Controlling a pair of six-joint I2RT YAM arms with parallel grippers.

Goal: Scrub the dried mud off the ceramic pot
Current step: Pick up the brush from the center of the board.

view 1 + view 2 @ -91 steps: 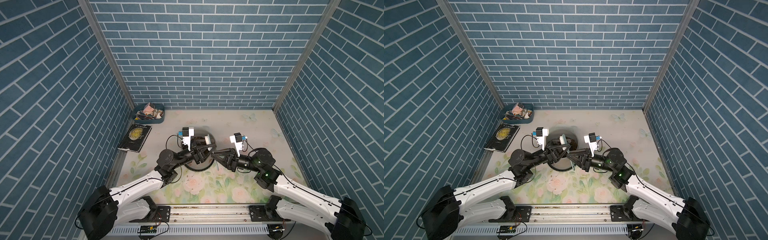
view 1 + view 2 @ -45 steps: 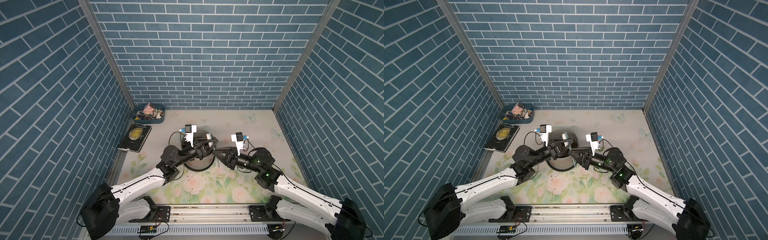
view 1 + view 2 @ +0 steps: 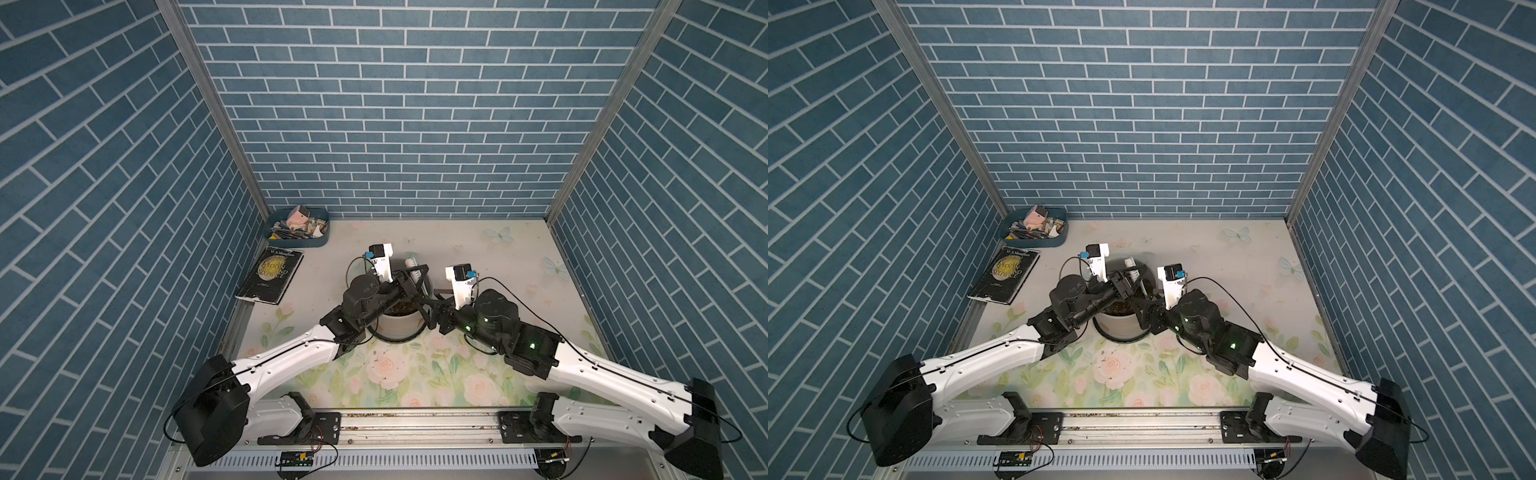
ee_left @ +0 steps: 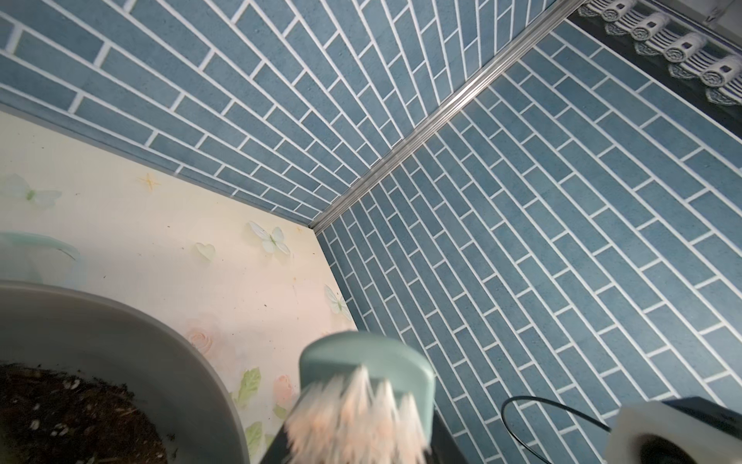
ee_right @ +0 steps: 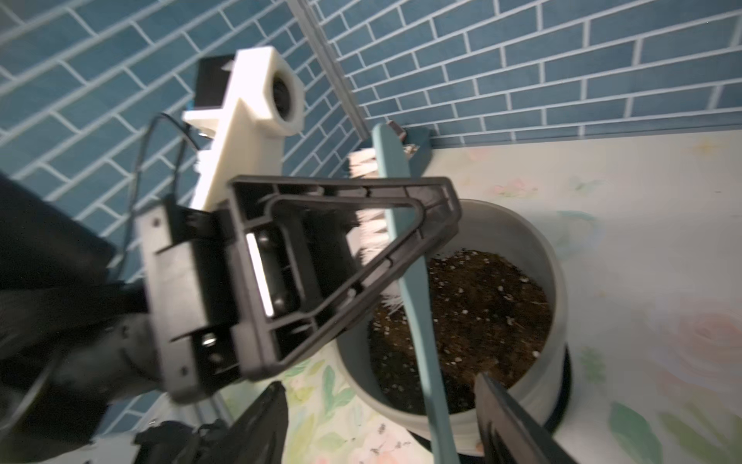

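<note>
The pale grey ceramic pot [image 3: 398, 328] [image 3: 1119, 328] [image 4: 168, 361] [image 5: 538, 385] stands mid-table on a black saucer, filled with dark soil. Above its far rim my left gripper [image 3: 411, 277] [image 3: 1128, 279] is shut on a teal scrub brush [image 3: 409, 262] [image 4: 367, 359] [image 5: 401, 225], the white bristles facing its wrist camera. The brush handle [image 5: 431, 361] runs down over the soil and between the spread fingers of my right gripper [image 3: 430, 307] [image 5: 385, 436], which is open and touches nothing. The dried mud is out of view.
A blue tray of clutter [image 3: 297, 239] sits in the back left corner, with a dark book [image 3: 270, 278] in front of it. Brick-patterned walls enclose three sides. Soil specks [image 3: 376, 358] dot the floral mat in front of the pot.
My left gripper has shut on the brush and carried it toward the pot's far rim. My right gripper has opened and let go of the handle.
</note>
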